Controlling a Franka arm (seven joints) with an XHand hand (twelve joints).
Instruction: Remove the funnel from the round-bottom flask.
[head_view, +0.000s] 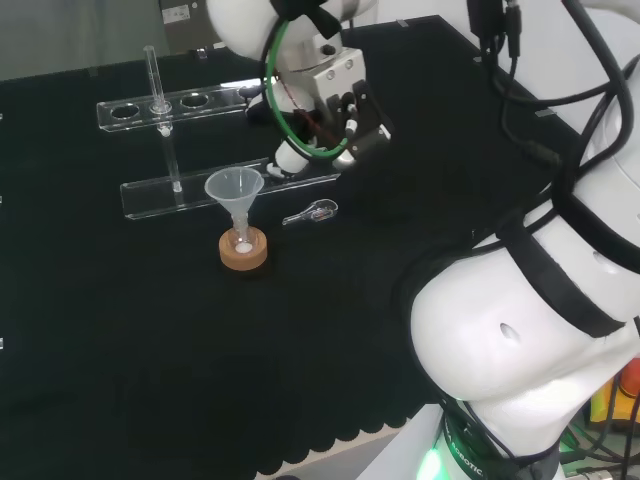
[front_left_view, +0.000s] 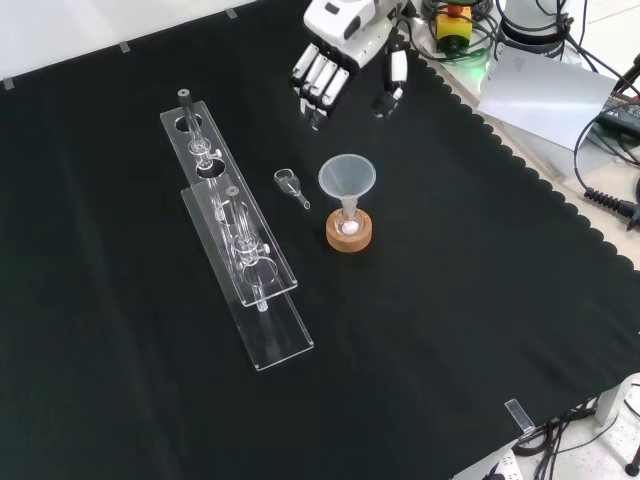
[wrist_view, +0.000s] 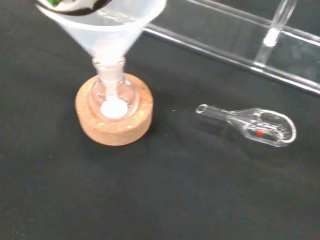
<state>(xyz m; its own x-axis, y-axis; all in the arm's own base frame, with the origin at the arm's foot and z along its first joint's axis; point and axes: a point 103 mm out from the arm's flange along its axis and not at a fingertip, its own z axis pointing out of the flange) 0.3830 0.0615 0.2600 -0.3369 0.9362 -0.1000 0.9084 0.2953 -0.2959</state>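
Observation:
A translucent white funnel (head_view: 234, 190) (front_left_view: 347, 178) (wrist_view: 107, 30) stands with its stem in the neck of a small clear round-bottom flask (head_view: 242, 239) (front_left_view: 348, 222) (wrist_view: 113, 95). The flask sits on a cork ring (head_view: 244, 252) (front_left_view: 349, 236) (wrist_view: 114, 120) and has something white at its bottom. My hand (head_view: 345, 118) (front_left_view: 327, 68) hovers above the cloth, to the right of the funnel in the head view and beyond it in the front view. Its fingers hang straight and apart from the thumb, holding nothing.
A long clear rack (head_view: 180, 195) (front_left_view: 250, 290) with holes stands behind the funnel in the head view, with a glass tube (head_view: 153, 75) upright in it. A small clear glass piece (head_view: 313, 211) (front_left_view: 290, 183) (wrist_view: 260, 125) lies on the cloth between rack and flask.

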